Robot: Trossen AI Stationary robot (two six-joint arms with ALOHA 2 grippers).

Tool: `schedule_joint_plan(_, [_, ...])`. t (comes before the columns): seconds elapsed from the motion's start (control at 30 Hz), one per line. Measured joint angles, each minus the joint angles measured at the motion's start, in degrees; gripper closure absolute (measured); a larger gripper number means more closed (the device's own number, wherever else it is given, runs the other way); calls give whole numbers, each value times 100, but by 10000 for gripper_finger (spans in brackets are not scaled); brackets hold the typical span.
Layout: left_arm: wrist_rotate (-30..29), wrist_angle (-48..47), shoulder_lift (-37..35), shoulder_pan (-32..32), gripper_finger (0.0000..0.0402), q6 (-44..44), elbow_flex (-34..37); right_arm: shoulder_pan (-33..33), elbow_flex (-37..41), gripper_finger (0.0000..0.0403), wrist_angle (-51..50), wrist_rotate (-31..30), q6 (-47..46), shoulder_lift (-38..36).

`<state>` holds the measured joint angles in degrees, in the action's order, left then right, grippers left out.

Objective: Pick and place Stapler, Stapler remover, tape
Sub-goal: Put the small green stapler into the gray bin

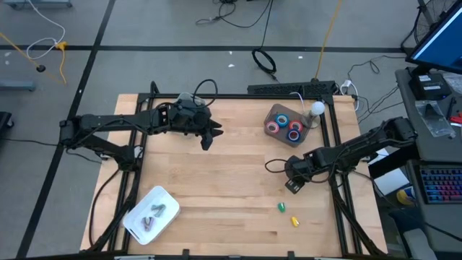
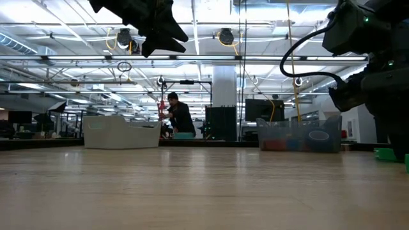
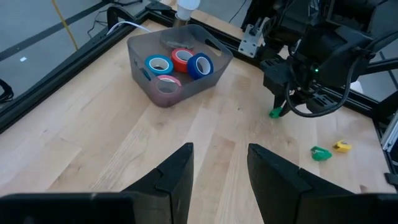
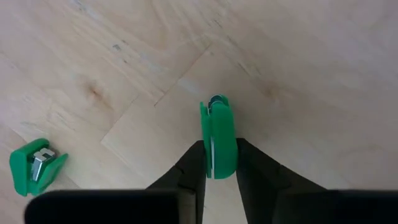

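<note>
Lower left of high view: white bin (image 1: 149, 214) already holds grey items.

Your left gripper (image 1: 209, 135) waits above table's upper middle, fingers apart, empty.

Upper right: tape (image 1: 286, 124) rolls sit in grey bin (image 1: 276, 110).

Right: your right gripper (image 4: 213, 171) clenches green stapler remover (image 4: 216, 140), likely for lift. Second green piece (image 1: 281, 207) and yellow piece (image 1: 294, 221) lie below it.

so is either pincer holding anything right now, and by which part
The right pincer pinches a small green staple remover by its near end. The left pincer is open and holds nothing.
</note>
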<state>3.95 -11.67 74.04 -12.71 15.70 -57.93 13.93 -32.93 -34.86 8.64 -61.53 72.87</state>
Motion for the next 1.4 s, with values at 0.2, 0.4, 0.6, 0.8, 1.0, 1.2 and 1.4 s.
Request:
schedule_joint_plan(0.2, [64,105,0,15,252,-4,0,12,27,343,815,107,-102,-456])
schedule_joint_plan(0.4, [95,408,0,127,252,10,0,-43,20,343,2257,-45,-84,-1006])
schedule_joint_plan(0.6, [458,648,104,311,252,4,-3,-242,-33,343,3207,-508,476,-1110])
schedule_joint_plan(0.8, [678,1460,502,435,252,833,2,-492,-454,343,3215,-1183,1592,-987])
schedule_joint_plan(1.0, [687,2095,921,463,252,1673,-4,-687,-976,343,3224,-1953,2562,-798])
schedule_joint_plan(1.2, [813,2371,1128,486,252,2132,-2,-833,-1423,343,3230,-2247,3102,-528])
schedule_joint_plan(1.4, [679,2598,1119,581,226,2237,-2,-985,-1651,344,3341,-2227,3281,-261])
